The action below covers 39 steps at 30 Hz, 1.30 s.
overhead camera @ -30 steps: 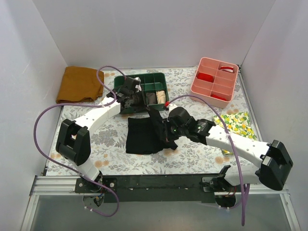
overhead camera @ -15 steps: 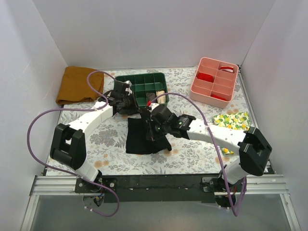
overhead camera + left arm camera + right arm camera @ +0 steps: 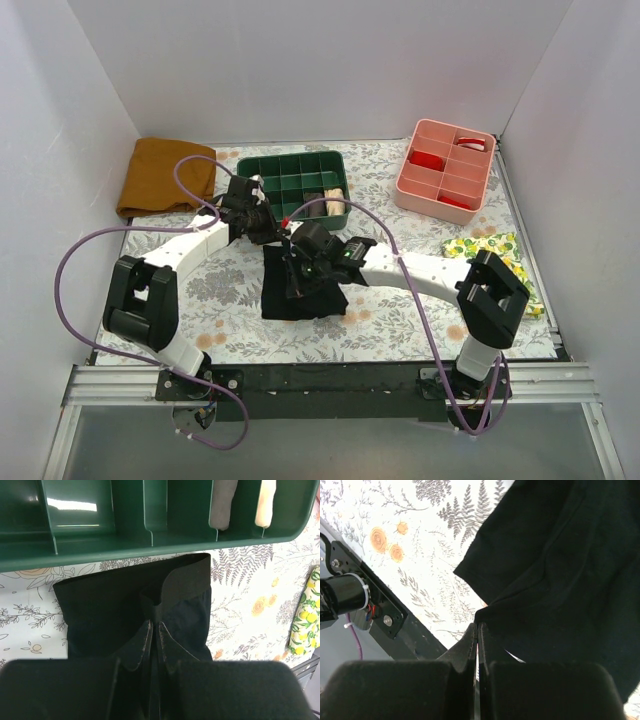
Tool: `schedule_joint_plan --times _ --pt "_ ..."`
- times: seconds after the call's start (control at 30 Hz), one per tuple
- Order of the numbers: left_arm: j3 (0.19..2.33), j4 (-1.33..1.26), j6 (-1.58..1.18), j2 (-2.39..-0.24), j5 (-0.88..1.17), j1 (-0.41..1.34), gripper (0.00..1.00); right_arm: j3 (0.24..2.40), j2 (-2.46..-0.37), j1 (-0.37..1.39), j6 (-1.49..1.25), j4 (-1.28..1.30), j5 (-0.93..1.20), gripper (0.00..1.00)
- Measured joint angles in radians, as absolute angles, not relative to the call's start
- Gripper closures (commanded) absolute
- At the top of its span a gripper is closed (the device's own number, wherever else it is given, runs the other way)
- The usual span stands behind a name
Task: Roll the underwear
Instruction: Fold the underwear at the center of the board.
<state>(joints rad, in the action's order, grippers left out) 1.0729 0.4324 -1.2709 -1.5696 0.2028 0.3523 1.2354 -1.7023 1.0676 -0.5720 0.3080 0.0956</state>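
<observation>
The black underwear lies on the floral table just in front of the green tray, partly folded over itself. My left gripper is at its far edge; in the left wrist view the gripper is shut on a raised fold of the black fabric below the waistband. My right gripper is over the left part of the garment; in the right wrist view the gripper is shut on an edge of the fabric. No grey label shows.
The green tray holds rolled items in its right compartments. A pink tray stands at the back right. A mustard-brown cloth lies at the back left, and a lemon-print cloth at the right.
My right gripper has moved left, carrying a flap of the underwear across the rest of the garment. My left gripper has moved left and a little down, still holding the garment's far edge.
</observation>
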Motion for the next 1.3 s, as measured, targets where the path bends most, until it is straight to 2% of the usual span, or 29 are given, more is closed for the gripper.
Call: schedule_joint_plan --times 0.3,0.87,1.3 --pt "1.044 0.403 -1.271 -1.600 0.189 0.334 1.00 1.302 -1.784 1.094 -0.569 0.285 0.134 0.99" --pt "0.981 0.381 -1.244 -1.634 0.106 0.287 1.00 1.259 -1.833 1.108 -0.626 0.177 0.142 0.99" --pt "0.976 0.372 -1.251 -1.663 0.094 0.255 0.96 1.259 -1.911 1.108 -0.686 0.091 0.170 0.99"
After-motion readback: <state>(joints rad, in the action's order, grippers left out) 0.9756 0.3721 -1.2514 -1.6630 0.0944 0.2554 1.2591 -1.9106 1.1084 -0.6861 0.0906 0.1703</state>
